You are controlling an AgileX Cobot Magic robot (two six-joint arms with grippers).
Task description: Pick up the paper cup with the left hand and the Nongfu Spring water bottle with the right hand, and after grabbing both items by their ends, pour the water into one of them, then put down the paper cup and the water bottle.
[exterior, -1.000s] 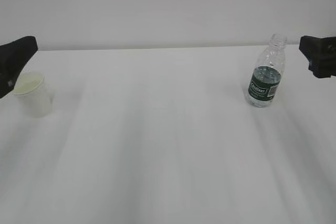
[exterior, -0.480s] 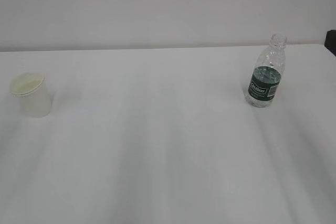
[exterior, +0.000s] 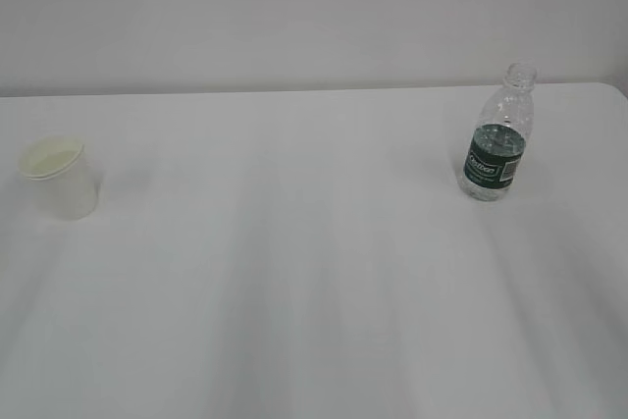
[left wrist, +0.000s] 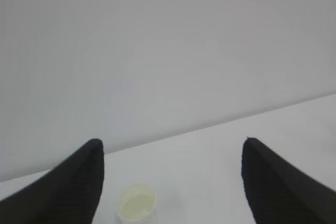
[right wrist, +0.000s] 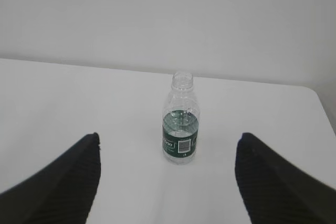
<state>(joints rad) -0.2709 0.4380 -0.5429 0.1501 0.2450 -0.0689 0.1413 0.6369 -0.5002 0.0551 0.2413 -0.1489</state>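
Standing upright on white table (exterior: 294, 272): small cream-white paper cup (exterior: 61, 178) far left of uncapped clear ribbed green-labelled bottle (exterior: 498, 134), both black two-finger grippers (left wrist: 170, 182) (right wrist: 167, 182) spread wide, empty.

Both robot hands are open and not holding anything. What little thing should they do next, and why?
Probably nothing more than staying back, or easing a little further away. The paper cup and the uncapped water bottle both stand upright on the table, apart from each other. The left hand and right hand have their fingers spread with nothing between them, so both things look set down.
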